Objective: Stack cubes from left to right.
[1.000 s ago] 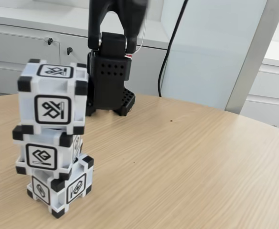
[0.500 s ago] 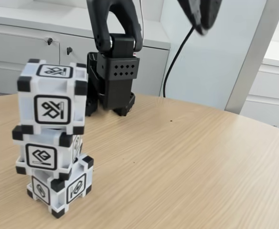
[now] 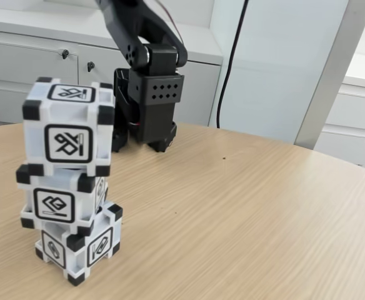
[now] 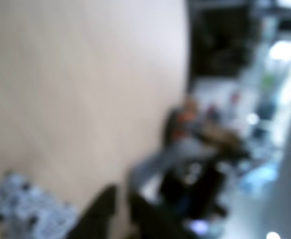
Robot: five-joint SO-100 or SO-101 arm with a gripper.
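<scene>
In the fixed view the three cubes stood as one tower near the left front part of the wooden table [image 3: 245, 212]. The bottom cube [image 3: 77, 247] sat on the table and was turned, so one vertical edge faced the camera. The middle cube [image 3: 62, 199] rested on it and showed a flat face with a glyph to the front. The top cube [image 3: 70, 126] sat on the middle one and leaned a little out of line with it. Each cube touched the one below.

Behind the tower, well apart from it, the black arm [image 3: 148, 94] rose from its base at the far side of the table, and a black cable [image 3: 227, 75] hung down beside it. White cabinets [image 3: 39, 62] stood behind the table.

The wrist view was very blurred. At its bottom edge two dark shapes seemed to be the claw [image 4: 120, 211], with a small gap between them, but I cannot tell if it was spread or pressed together. A pale speckled patch in the lower left corner may be the cubes.
</scene>
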